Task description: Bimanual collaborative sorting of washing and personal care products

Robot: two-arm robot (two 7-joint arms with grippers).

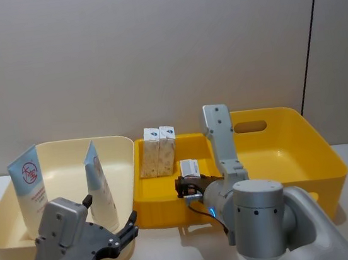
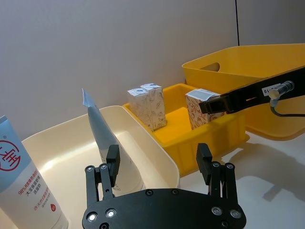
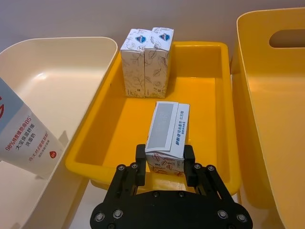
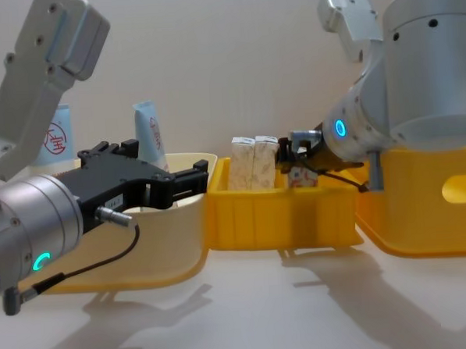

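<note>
A: Where's the carton (image 3: pixel 167 129)?
B: Upright, gripped by the right end effector (image 3: pixel 164 160), low in the yellow tray (image 3: pixel 200 44) — 2 cartons (image 3: pixel 145 62) stand beyond, leftward. Left end effector (image 2: pixel 158 156): spread, empty.

Two pale-blue-and-white tubes (image 1: pixel 30 186) stand in the cream bin (image 1: pixel 67 143). Two beige cartons (image 1: pixel 157 151) stand touching in the yellow tray (image 1: pixel 164 207); the right hand (image 3: pixel 165 161) clamps a third carton (image 3: pixel 167 133) there

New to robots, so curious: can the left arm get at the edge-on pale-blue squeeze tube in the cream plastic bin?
Probably yes: the open left gripper faces the pale-blue squeeze tube over the rim of the cream bin, nothing between.
</note>
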